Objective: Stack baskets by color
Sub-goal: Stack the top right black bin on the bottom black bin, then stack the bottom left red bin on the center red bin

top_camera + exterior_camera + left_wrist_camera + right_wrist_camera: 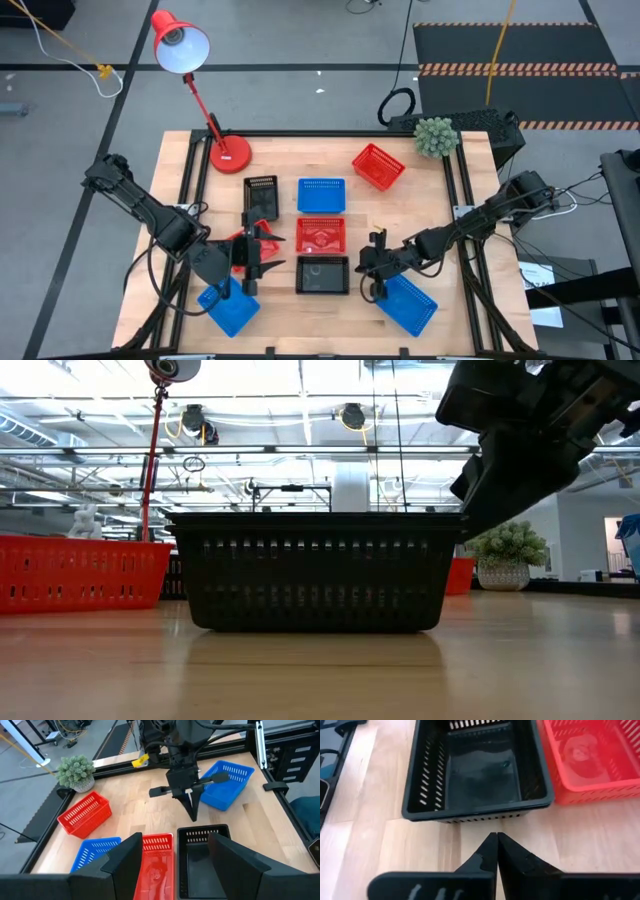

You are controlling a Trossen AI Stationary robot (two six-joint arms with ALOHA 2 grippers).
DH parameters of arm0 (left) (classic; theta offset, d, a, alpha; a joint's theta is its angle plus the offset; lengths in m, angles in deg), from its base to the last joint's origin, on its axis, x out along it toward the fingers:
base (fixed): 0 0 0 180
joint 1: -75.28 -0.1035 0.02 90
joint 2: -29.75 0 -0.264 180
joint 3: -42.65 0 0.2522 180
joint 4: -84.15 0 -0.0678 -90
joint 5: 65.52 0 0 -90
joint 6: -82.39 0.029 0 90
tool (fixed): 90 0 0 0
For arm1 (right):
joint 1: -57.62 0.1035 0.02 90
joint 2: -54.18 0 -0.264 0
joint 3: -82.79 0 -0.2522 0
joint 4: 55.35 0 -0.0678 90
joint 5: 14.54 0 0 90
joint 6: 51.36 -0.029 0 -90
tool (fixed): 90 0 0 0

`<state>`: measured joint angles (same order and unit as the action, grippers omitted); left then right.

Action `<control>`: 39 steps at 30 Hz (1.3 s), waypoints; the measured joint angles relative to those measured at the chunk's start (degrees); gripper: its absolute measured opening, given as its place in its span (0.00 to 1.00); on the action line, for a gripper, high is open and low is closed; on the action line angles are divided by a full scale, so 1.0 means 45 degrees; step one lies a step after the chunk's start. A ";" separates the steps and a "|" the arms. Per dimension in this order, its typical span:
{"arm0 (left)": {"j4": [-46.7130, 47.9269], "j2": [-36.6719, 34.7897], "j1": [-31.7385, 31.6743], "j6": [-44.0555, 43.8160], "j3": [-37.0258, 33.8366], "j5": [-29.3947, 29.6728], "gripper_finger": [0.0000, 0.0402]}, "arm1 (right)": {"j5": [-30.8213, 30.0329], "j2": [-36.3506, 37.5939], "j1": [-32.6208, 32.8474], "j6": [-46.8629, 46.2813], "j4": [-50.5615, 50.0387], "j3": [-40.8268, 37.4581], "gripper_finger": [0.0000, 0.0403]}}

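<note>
Right gripper (pixel 374 262), jaws clenched empty, hovers just beside the black basket (pixel 322 274); left gripper (pixel 262 257), jaws released, opposite. Risk: clenched jaws would shove the basket into the adjacent red basket (pixel 321 236).

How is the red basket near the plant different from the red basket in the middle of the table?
The red basket near the plant sits turned at an angle; the middle red basket sits straight. The one near the plant stands alone on bare wood, while the middle one sits in a column between a blue basket and a black basket. They share the same red colour, slatted sides and size.
</note>
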<state>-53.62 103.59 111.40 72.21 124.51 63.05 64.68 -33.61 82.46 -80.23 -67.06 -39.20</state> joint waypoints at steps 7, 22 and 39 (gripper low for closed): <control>0.0005 0.0000 -0.0001 -0.0199 0.0002 0.0002 0.57 | -0.0378 -0.0087 -0.0005 0.0443 0.0580 0.0000 0.00; 0.0016 0.0000 -0.0010 -0.0131 0.0005 0.0000 0.57 | -0.0559 -0.1107 -0.0252 0.1339 0.2124 0.0005 0.00; 0.5171 0.0000 0.0591 -0.5507 -0.0566 0.0000 0.57 | 0.0106 0.1740 0.0262 0.0522 -0.1849 0.0005 0.00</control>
<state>-30.35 103.59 114.06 47.43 121.96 63.05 65.16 -25.78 83.64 -77.88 -75.39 -39.17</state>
